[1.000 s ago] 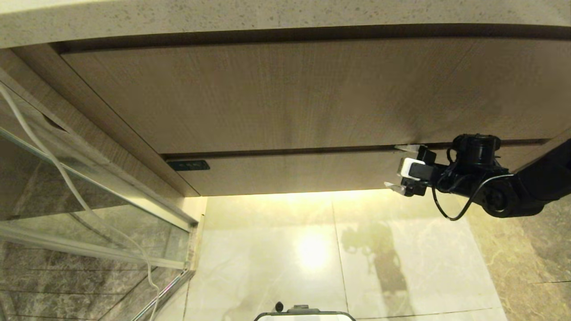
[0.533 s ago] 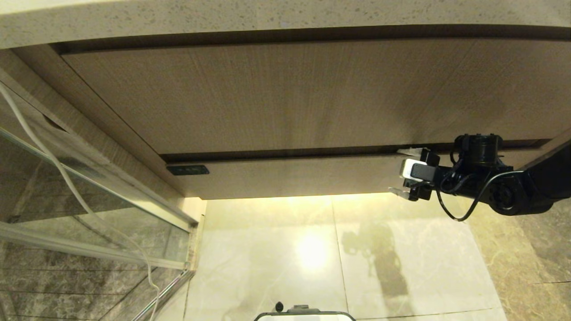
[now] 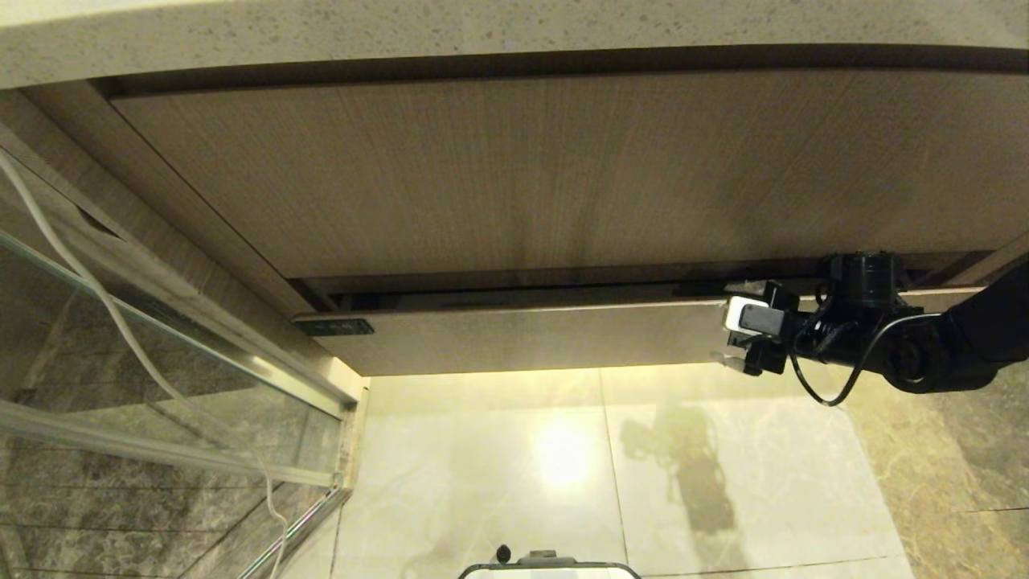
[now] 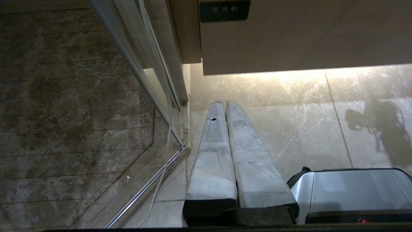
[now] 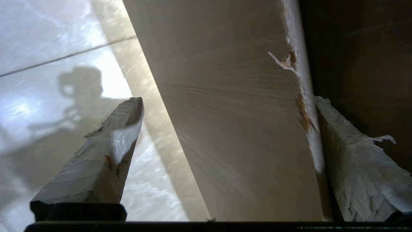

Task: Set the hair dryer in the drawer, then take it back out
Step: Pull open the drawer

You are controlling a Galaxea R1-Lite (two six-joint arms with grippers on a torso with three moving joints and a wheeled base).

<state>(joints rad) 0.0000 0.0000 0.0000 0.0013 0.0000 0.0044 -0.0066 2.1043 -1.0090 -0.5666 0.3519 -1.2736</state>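
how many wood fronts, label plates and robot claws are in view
wood-grain fronts: 2, the tall panel and the drawer strip
label plate: 1
claws: 2, the right claw straddling the drawer strip, the left claw over the floor
total: 5

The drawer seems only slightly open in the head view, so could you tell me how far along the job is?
Done: the drawer stands slightly out, with a dark gap above its narrow front.
In hand: the right gripper, jaws wide, straddles that front near its right end, one finger hooked behind the top edge.
Left: opening it further, putting in the hair dryer, which is not in view, and taking it out. The left gripper hangs parked, shut.
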